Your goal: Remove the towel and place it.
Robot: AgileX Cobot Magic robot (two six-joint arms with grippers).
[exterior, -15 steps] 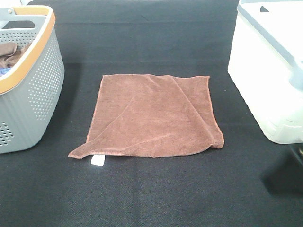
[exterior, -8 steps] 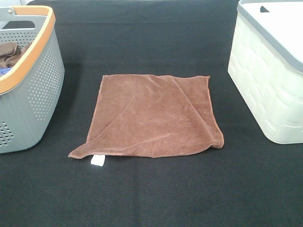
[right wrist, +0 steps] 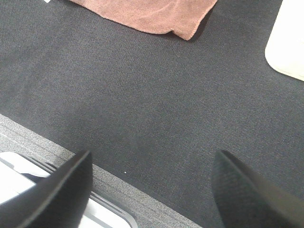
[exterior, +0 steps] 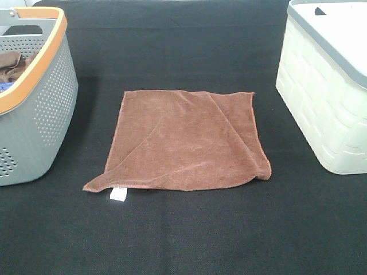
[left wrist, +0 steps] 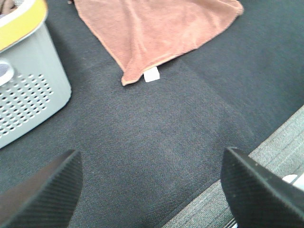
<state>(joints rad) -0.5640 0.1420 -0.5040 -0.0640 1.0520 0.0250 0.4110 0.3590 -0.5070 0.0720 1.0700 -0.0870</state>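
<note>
The reddish-brown towel (exterior: 186, 140) lies spread flat on the black table cloth, mid-table, with a small white tag (exterior: 117, 194) at its near left corner and one fold along its right side. It also shows in the left wrist view (left wrist: 156, 26) and the right wrist view (right wrist: 152, 12). My left gripper (left wrist: 149, 190) is open and empty, above the table's front edge, well short of the towel. My right gripper (right wrist: 152, 187) is open and empty, also at the front edge. Neither gripper shows in the exterior high view.
A grey perforated basket with an orange rim (exterior: 40, 103) stands at the left, with another brown cloth (exterior: 14, 64) inside. A white basket with a grey rim (exterior: 321, 86) stands at the right. The table's front edge (right wrist: 57, 147) is grey.
A dark arm part at the lower right edge of the exterior high view one second ago has left the view. The towel has not moved.
</note>
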